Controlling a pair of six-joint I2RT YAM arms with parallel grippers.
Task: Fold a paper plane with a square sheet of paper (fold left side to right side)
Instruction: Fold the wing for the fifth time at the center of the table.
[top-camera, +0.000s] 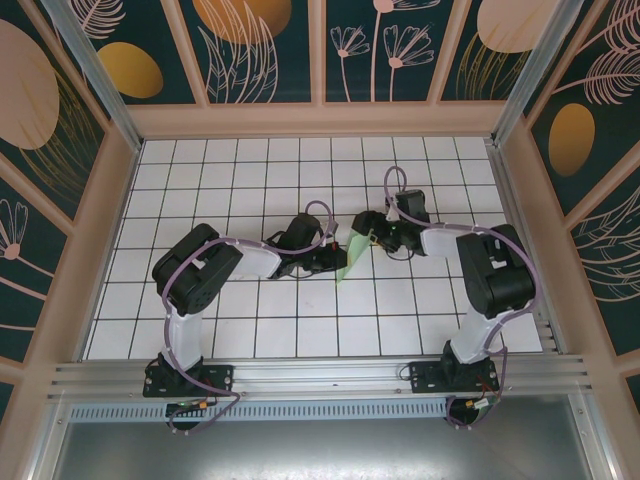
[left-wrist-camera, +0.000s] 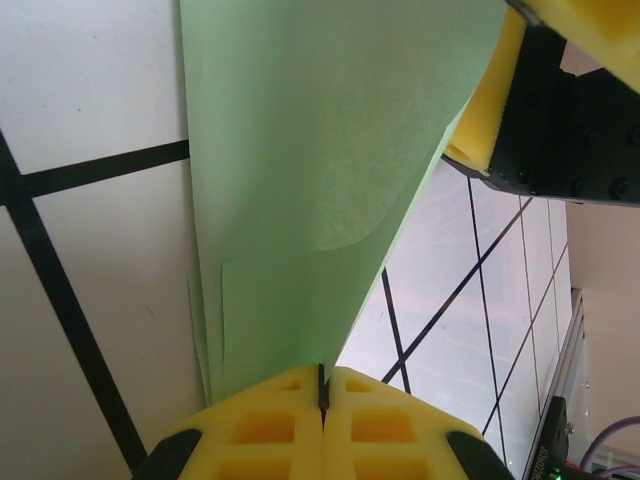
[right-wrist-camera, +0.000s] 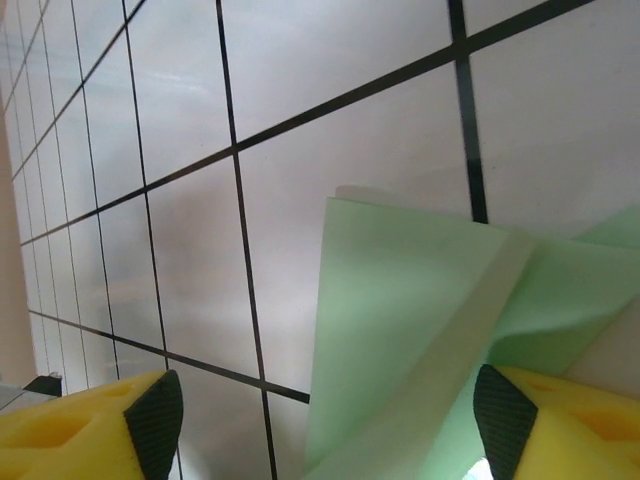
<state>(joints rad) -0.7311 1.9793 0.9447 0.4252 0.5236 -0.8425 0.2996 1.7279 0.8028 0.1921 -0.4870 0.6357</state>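
The pale-green sheet of paper is folded into a slim, pointed, layered paper plane shape and stands up off the tiles between the two grippers. My left gripper is shut on its lower edge; the yellow fingers meet with the paper pinched in the seam of the left gripper. My right gripper is open, its right gripper fingers far apart. Creased paper lies between them, close against the right finger. A right-gripper finger shows beside the paper's upper edge.
The white gridded table stretches all round the paper. Wooden walls with patterned panels fence it in. The aluminium rail with both arm bases runs along the near edge.
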